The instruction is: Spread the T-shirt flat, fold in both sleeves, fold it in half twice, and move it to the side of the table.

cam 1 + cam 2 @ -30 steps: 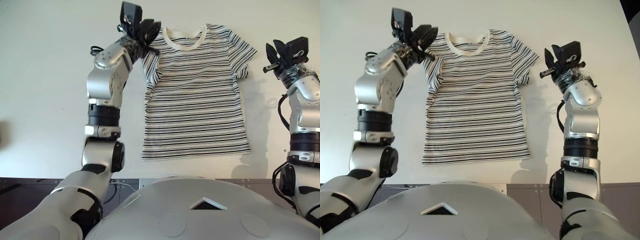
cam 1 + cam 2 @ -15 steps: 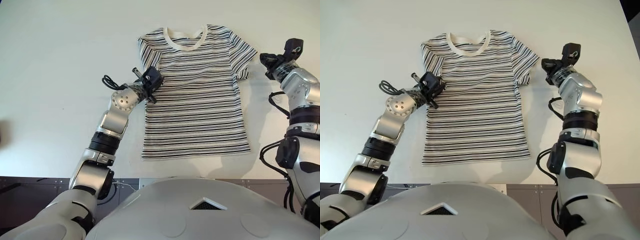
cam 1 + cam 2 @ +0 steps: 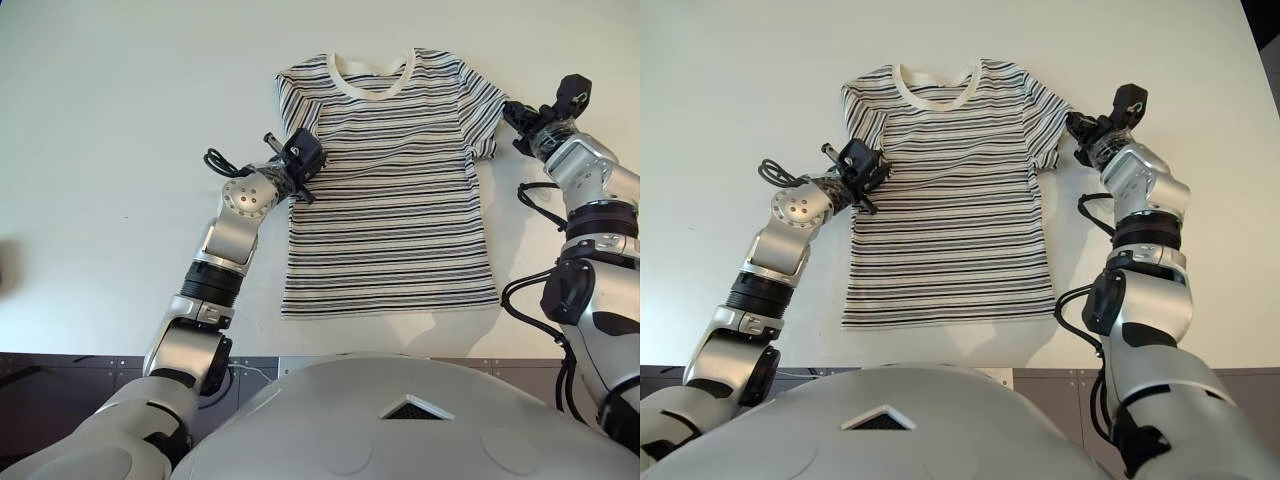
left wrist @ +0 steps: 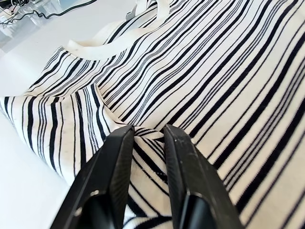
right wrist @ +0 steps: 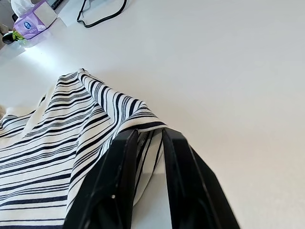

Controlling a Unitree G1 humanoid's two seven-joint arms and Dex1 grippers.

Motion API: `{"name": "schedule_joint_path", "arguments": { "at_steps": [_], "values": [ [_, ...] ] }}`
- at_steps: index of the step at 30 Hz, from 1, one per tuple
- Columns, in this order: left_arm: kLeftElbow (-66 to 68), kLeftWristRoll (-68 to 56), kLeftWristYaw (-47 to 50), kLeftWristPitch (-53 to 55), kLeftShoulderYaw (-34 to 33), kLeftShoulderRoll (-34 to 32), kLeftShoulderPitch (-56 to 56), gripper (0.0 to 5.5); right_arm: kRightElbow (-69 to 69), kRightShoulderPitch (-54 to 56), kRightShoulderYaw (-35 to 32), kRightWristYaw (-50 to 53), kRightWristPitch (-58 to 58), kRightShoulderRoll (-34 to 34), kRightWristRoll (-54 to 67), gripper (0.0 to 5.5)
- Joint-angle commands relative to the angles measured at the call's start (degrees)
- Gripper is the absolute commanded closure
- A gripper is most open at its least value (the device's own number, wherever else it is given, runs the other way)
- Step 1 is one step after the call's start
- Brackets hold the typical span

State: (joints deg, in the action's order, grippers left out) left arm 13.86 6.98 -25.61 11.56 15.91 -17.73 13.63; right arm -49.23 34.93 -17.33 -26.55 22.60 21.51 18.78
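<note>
White table [image 3: 100, 120] carries the striped T-shirt [image 3: 390, 200] flat at its middle. Left claw [image 4: 145, 138] rests part open around a ridge of cloth under the left sleeve; right claw [image 5: 150, 136] is closing on the right sleeve's hem. Shallow pinches could slip, or drag the body into wrinkles.

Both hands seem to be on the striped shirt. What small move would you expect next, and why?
Probably the right gripper should close on the right sleeve's hem, straighten it outward and let go. Its fingers are around the sleeve's hem, and that sleeve sticks out sideways, flat on the table, not yet folded in.
</note>
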Motion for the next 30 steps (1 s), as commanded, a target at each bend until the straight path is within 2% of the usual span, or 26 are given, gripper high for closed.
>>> {"name": "schedule_joint_path", "arguments": {
  "at_steps": [1, 4, 5, 13, 22, 26, 30],
  "values": [
    [0.2, 0.2, -0.5, 1.6, 0.0, 0.4, 0.3, 4.34, -0.6, 0.7, 0.6, -0.5, -2.2, -0.1, -0.8, 4.75],
    [0.4, 0.4, -0.6, 1.6, 0.0, 0.6, 0.6, 4.34, -1.4, 0.6, 0.6, -0.9, -3.9, -0.2, -1.1, 5.33],
    [0.4, 0.4, -0.7, 1.6, -0.1, 0.5, 0.8, 4.34, -1.4, 0.4, 0.7, -0.9, -4.3, -0.2, -1.1, 5.37],
    [0.6, 0.7, -0.7, 1.6, -0.1, 0.6, 1.2, 4.34, -0.6, -0.2, 0.4, -1.5, -5.1, -0.3, -0.5, 5.37],
    [0.7, 0.8, -0.2, 1.6, -0.1, 1.0, 1.1, 4.34, 20.6, -2.6, 4.8, -1.4, 1.6, -4.2, 0.8, 5.37],
    [0.7, 0.9, 0.0, 1.5, 0.1, 1.4, 1.1, 4.34, 19.7, -4.0, 4.7, -0.2, -0.4, -1.3, -1.5, 5.37],
    [0.5, 1.0, 0.0, 1.4, -0.1, 1.2, 0.7, 4.34, 14.5, -5.4, 5.6, -5.1, -2.1, 3.2, -3.0, 4.75]
  ]
}}
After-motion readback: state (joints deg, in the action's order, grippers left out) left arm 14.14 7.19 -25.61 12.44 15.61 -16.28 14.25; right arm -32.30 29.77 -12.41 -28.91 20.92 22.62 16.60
